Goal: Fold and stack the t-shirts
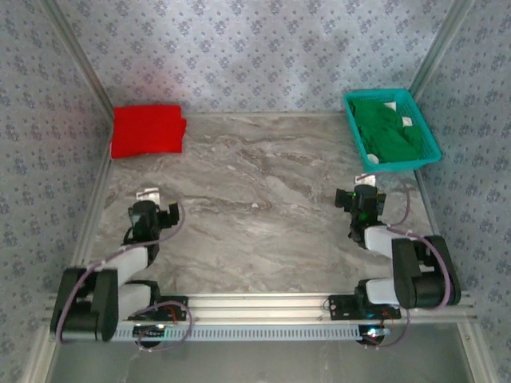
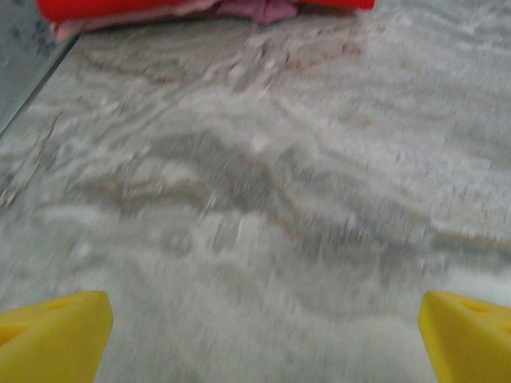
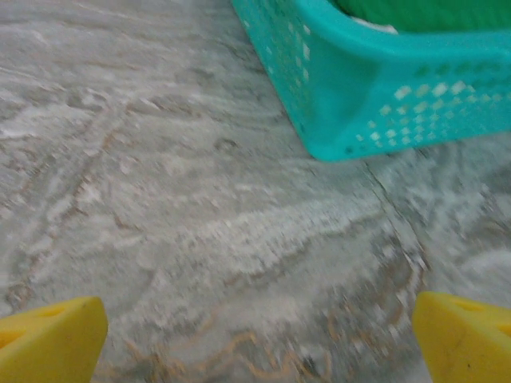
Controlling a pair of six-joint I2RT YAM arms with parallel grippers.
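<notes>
The bright red t-shirt (image 1: 148, 130) lies folded at the table's far left corner. From the left wrist view its edge (image 2: 120, 8) rests on the pale pink t-shirt (image 2: 255, 9), which peeks out beneath it. The dark green t-shirt (image 1: 389, 128) is crumpled inside the teal basket (image 1: 352, 120), and its top shows in the right wrist view (image 3: 423, 12). My left gripper (image 1: 151, 201) hovers over bare table well short of the red shirt, open and holding nothing (image 2: 263, 327). My right gripper (image 1: 366, 189) sits just in front of the basket, open and holding nothing (image 3: 259, 335).
The marbled grey table (image 1: 263, 199) spreads between both arms. Patterned walls close in the left, back and right sides. The teal basket's near corner (image 3: 343, 120) stands close ahead of the right gripper. A metal rail (image 1: 263, 303) runs along the near edge.
</notes>
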